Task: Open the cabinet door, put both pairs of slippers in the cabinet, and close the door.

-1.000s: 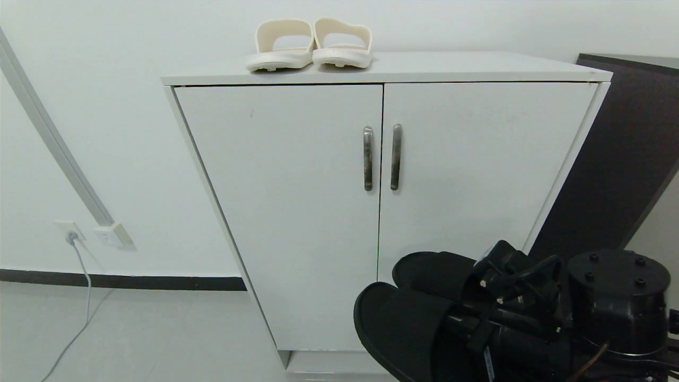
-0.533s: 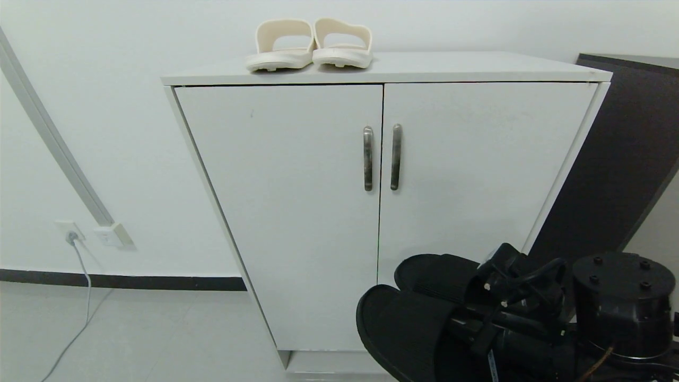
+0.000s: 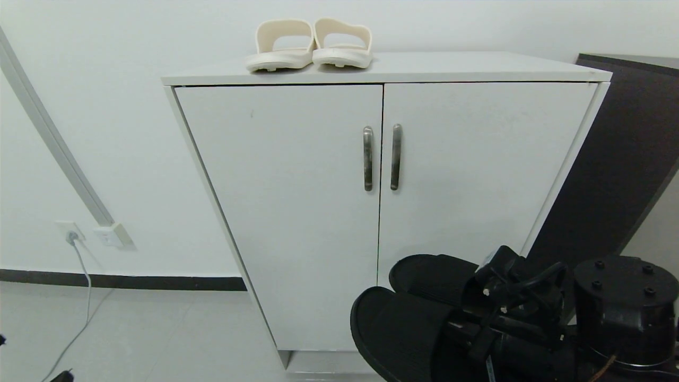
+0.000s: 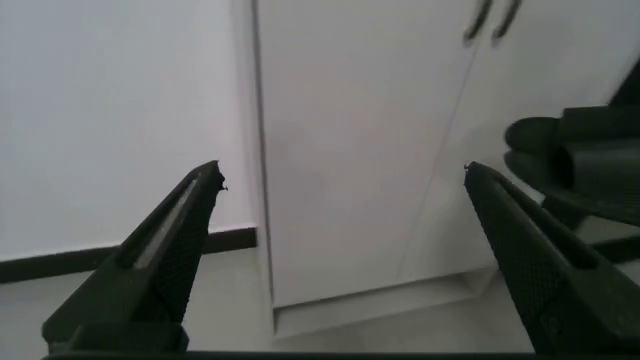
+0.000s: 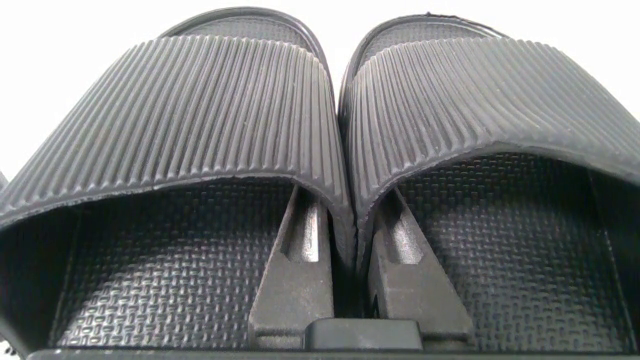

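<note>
**Black slippers held, cabinet doors closed**

The right gripper (image 5: 348,215) pinches the black slippers (image 3: 414,318) by their inner walls, low in front of the cabinet (image 3: 297,212). Both its doors are closed. The cream slippers (image 3: 310,45) lie on its top. The left gripper (image 4: 342,175) holds its fingers wide apart.

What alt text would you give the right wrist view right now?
The right gripper is shut on the pair of black slippers, pinching their adjoining inner walls together beneath the ribbed straps, seen from the heel end.
</note>
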You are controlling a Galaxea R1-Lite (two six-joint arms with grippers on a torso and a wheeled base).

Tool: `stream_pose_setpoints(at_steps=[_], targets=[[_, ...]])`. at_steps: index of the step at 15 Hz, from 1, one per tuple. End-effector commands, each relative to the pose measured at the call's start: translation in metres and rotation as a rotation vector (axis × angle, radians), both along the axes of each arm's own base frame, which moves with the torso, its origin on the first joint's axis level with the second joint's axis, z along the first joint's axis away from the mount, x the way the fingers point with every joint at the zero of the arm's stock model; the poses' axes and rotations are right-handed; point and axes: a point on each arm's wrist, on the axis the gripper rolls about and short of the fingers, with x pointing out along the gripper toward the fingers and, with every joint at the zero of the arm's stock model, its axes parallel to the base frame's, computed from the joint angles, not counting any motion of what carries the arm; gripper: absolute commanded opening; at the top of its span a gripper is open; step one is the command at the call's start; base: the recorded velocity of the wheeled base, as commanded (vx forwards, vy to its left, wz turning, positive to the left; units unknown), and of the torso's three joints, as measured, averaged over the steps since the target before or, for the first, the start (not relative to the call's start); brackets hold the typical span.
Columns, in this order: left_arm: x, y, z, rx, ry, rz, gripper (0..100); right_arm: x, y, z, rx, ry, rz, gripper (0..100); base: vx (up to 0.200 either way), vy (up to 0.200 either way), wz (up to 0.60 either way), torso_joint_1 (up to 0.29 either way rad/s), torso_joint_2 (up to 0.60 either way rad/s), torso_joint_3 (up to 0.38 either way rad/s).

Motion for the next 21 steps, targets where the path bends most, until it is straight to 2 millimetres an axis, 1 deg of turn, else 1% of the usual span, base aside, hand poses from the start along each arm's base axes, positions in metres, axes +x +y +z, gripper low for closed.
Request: stream_pose_setpoints(at_steps=[1, 3, 5, 6, 8, 9, 10, 12, 14, 15, 18, 20, 21], targets=[[0.043, -0.003, 0.006, -0.004, 0.128, -0.109, 100, 0.000, 0.000, -0.001, -0.004, 0.003, 0.000, 0, 0.000, 0.000, 0.00, 0.000, 0.00, 0.000], [0.063, -0.012, 0.012, -0.015, 0.179, -0.231, 100, 0.000, 0.000, -0.001, -0.004, 0.003, 0.000, 0, 0.000, 0.000, 0.00, 0.000, 0.00, 0.000], [0.081, -0.027, 0.023, -0.022, 0.176, -0.348, 100, 0.000, 0.000, -0.001, -0.002, 0.001, 0.000, 0, 0.000, 0.000, 0.00, 0.000, 0.00, 0.000], [0.089, -0.032, 0.027, -0.030, 0.181, -0.371, 100, 0.000, 0.000, 0.000, 0.000, -0.001, 0.002, 0, 0.000, 0.000, 0.00, 0.000, 0.00, 0.000], [0.110, -0.050, 0.036, -0.034, 0.193, -0.437, 100, 0.000, 0.000, 0.001, 0.007, -0.001, 0.002, 0, 0.000, 0.000, 0.00, 0.000, 0.00, 0.000], [0.117, -0.059, 0.039, -0.042, 0.200, -0.468, 100, 0.000, 0.000, 0.000, 0.002, 0.001, 0.002, 0, 0.000, 0.000, 0.00, 0.000, 0.00, 0.000], [0.120, -0.066, 0.041, -0.051, 0.202, -0.484, 100, 0.000, 0.000, 0.000, 0.001, 0.002, 0.002, 0, 0.000, 0.000, 0.00, 0.000, 0.00, 0.000], [0.130, -0.090, 0.053, -0.083, 0.183, -0.512, 100, 0.000, 0.000, -0.001, 0.001, 0.004, 0.002, 0, 0.000, 0.000, 0.00, 0.000, 0.00, 0.000], [0.137, -0.108, 0.060, -0.080, 0.174, -0.557, 100, 0.000, 0.000, -0.001, -0.003, 0.005, 0.002, 0, 0.000, 0.000, 0.00, 0.000, 0.00, 0.000], [0.140, -0.114, 0.063, -0.080, 0.172, -0.574, 100, 0.000, 0.000, -0.001, -0.003, 0.005, 0.002, 0, 0.000, 0.000, 0.00, 0.000, 0.00, 0.000], [0.157, -0.138, 0.066, -0.074, 0.187, -0.611, 100, 0.000, 0.000, -0.002, -0.005, 0.007, 0.002, 0, 0.000, 0.000, 0.00, 0.000, 0.00, 0.000], [0.159, -0.148, 0.071, -0.098, 0.191, -0.641, 100, 0.000, 0.000, -0.002, -0.005, 0.008, 0.004, 0, 0.000, 0.000, 0.00, 0.000, 0.00, 0.000], [0.159, -0.151, 0.078, -0.121, 0.180, -0.656, 100, 0.000, 0.000, -0.002, -0.004, 0.006, 0.002, 0, 0.000, 0.000, 0.00, 0.000, 0.00, 0.000]])
